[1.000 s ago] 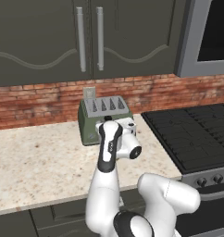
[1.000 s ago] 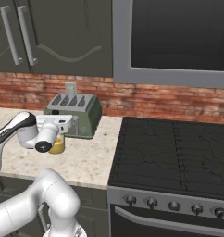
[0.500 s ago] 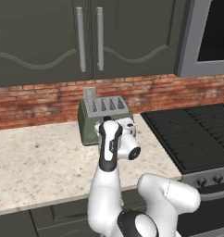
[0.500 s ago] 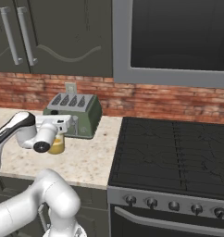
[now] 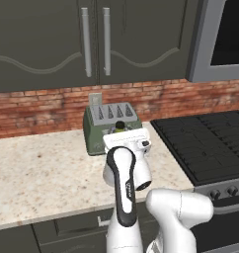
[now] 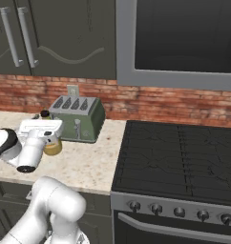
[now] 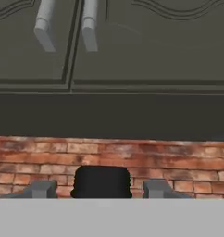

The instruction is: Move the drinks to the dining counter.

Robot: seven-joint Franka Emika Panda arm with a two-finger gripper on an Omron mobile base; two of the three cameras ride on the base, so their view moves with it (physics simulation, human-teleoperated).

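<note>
Now gripper (image 7: pixel 102 190) open round juice bottle (image 6: pixel 52 147) beside toaster (image 6: pixel 77 118).

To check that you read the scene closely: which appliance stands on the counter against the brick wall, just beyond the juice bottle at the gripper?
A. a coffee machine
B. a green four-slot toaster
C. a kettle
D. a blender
B: a green toaster with four top slots stands by the brick wall, behind the yellow-orange juice bottle.

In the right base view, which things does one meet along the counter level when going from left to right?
Juice bottle under the claw → green toaster → black stove.
</note>
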